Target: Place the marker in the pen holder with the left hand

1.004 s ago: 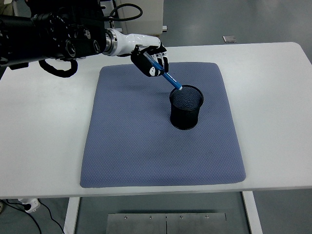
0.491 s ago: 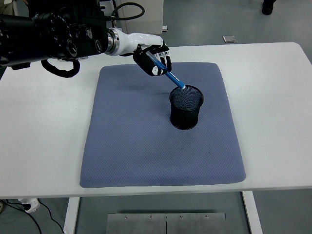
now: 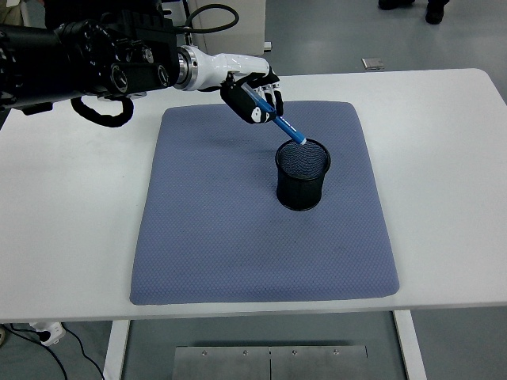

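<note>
My left hand [image 3: 255, 96] is shut on a blue marker [image 3: 282, 123] and holds it tilted, tip down to the right. The marker's lower end is right at the far-left rim of the black mesh pen holder [image 3: 302, 175]. The holder stands upright on the blue-grey mat [image 3: 238, 229], right of the mat's middle. My left arm comes in from the upper left. My right arm is out of view.
The mat lies on the white table [image 3: 444, 158]. A small grey object [image 3: 373, 63] lies on the floor past the table's far edge. A person's feet show at the top right.
My left hand has moved a little to the right with the marker, bringing its tip over the holder's rim.
</note>
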